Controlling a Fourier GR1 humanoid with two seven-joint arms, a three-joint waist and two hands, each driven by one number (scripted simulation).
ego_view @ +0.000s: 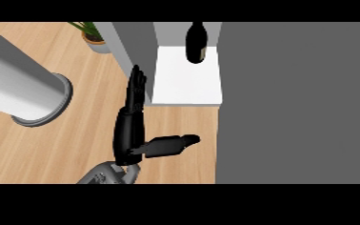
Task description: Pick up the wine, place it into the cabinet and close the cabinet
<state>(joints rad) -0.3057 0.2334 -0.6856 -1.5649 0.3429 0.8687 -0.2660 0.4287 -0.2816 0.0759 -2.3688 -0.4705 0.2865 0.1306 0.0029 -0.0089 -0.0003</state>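
We see the dark wine bottle standing upright inside the cabinet, at the back of its white floor, with the front of that floor bare. The cabinet's grey door stands open on its right side, a broad grey panel that covers everything there. Just in front of the edge of the cabinet's left side wall is the left hand, holding nothing, its fingers straight and pointing towards the cabinet, thumb spread sideways; whether the fingertips touch the wall we cannot tell. On the wooden surface left of the cabinet are a potted plant and a large pale cylinder.
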